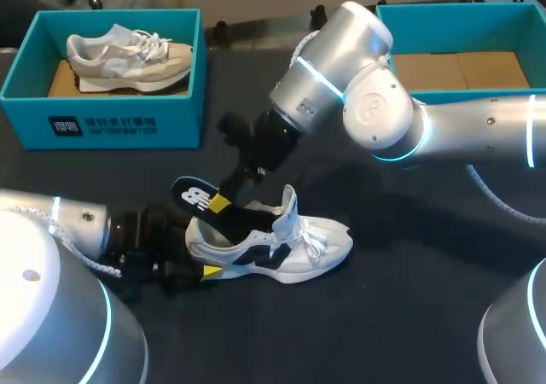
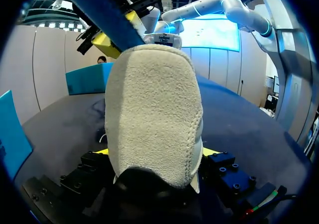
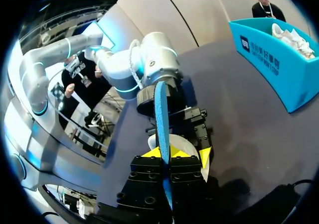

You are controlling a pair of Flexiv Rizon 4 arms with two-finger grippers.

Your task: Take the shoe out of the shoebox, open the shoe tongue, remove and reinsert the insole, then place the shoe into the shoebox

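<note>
Your shoe [image 1: 290, 243] lies upright mid-table, its heel clamped in the left gripper [image 1: 198, 254]; brace it firmly there. The blue insole [image 1: 198, 198], pinched in the right gripper [image 1: 223, 203], has its front end inside the shoe, so I'd steer along the shoe's length, not sideways. On the dark table [image 1: 409, 316], the left shoebox [image 1: 128, 128] and the right shoebox [image 1: 444, 10] stand well apart from the shoe.

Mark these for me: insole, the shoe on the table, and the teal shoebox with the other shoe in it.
insole [image 1: 193, 197]: head view, on its raised heel end, above the shoe.
shoe [image 1: 328, 241]: head view, on the white toe.
shoebox [image 1: 102, 126]: head view, on its front wall.
</note>
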